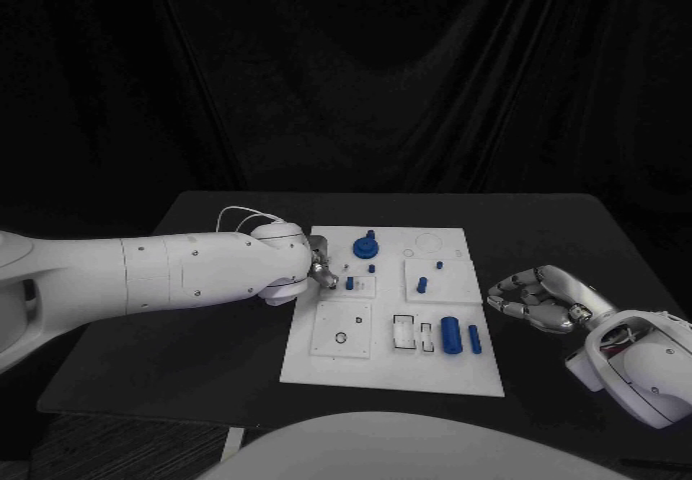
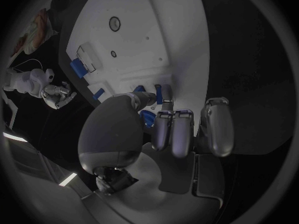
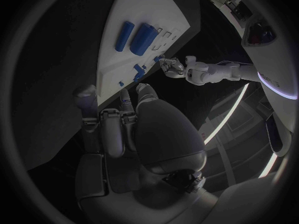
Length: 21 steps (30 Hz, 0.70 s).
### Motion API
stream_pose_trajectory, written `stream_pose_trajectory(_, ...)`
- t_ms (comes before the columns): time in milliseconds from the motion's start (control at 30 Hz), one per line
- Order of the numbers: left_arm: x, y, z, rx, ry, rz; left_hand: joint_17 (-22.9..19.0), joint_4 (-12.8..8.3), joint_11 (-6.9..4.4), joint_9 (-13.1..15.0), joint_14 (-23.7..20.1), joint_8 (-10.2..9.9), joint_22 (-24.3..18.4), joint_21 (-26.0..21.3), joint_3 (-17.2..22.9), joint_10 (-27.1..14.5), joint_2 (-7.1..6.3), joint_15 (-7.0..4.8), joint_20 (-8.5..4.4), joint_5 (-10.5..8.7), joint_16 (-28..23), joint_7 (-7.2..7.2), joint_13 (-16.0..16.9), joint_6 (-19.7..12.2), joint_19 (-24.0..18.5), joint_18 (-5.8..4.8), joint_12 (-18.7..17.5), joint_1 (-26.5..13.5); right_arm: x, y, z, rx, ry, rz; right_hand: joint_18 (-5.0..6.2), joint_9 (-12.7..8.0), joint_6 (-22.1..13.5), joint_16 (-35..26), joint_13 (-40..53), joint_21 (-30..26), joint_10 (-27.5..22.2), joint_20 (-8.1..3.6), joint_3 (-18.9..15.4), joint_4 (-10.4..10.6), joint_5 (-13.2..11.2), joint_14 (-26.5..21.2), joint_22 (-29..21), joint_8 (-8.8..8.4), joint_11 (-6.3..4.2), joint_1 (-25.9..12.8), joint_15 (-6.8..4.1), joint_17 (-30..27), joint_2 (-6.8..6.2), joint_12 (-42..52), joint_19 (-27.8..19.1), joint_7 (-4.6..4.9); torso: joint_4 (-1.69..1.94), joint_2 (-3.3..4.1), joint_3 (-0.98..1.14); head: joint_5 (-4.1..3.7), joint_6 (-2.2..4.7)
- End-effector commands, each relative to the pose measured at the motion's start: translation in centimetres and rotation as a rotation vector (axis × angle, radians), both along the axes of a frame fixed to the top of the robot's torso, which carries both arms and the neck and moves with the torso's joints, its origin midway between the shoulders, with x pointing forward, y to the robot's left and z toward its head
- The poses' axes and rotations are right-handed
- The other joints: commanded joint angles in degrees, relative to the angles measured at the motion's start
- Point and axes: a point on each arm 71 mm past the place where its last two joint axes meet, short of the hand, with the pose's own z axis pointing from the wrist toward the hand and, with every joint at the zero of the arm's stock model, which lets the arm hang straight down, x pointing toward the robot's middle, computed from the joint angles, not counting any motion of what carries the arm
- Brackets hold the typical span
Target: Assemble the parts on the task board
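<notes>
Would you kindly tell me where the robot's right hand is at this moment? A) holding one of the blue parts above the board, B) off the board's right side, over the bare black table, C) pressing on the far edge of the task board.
B: in the head view the right hand sits with curled, empty fingers over the black table, beside the right edge of the task board.

bare black table (image 1: 562, 230) right of task board (image 1: 447, 375), left hand (image 1: 320, 272) over board's left edge
</notes>
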Motion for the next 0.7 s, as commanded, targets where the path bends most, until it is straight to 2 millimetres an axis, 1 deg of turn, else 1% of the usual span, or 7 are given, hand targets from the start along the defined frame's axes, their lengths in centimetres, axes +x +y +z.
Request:
stream_pose_trajectory(33,-0.09,-0.16,-0.14,-0.007,-0.020,-0.006,11.25,-0.78,0.22,0.09,4.73,-0.35,10.79,-0.31,0.55,1.98,-0.19,0.03,0.01,0.27,-0.12,-0.38,11.25,0.06,1.92,-0.32,-0.23,-0.10,-0.07,-0.05,-0.05,-0.006,-0.001,-0.011,0.39,-0.12,-0.13,-0.30,0.13,-0.30,2.83,-0.17,0.39,-0.05,0.21,2.19,5.08,0.29,0.09,0.64,-0.01,8.57,-0.27,-0.26,-0.46,0.19,0.00,0.00,-0.01,0.06,0.01)
stream_pose_trajectory(233,-0.26,-0.22,-0.52,-0.011,-0.017,-0.008,11.24,-0.87,0.21,0.12,4.73,-0.36,10.79,-0.30,0.62,1.94,-0.16,0.02,0.01,0.36,-0.13,-0.38,11.22,0.06,1.93,-0.32,-0.28,-0.04,-0.10,-0.07,-0.04,-0.005,-0.001,-0.011,0.39,-0.12,-0.13,-0.30,0.13,-0.30,2.83,-0.17,0.39,-0.05,0.21,2.19,5.08,0.29,0.09,0.64,-0.01,8.57,-0.27,-0.26,-0.46,0.19,0.04,0.02,0.00,-0.15,0.01)
stream_pose_trajectory(700,-0.81,-0.39,-1.07,-0.018,0.000,-0.022,11.24,-1.09,0.21,0.19,4.73,-0.39,10.78,-0.39,0.84,1.90,-0.04,0.02,0.01,0.58,-0.14,-0.37,11.18,0.07,1.91,-0.31,-0.34,0.14,-0.11,-0.08,-0.04,-0.005,-0.001,-0.011,0.39,-0.12,-0.13,-0.30,0.13,-0.30,2.83,-0.17,0.39,-0.05,0.21,2.19,5.08,0.29,0.09,0.64,-0.01,8.57,-0.27,-0.26,-0.46,0.19,-0.01,0.01,0.00,-0.07,0.01)
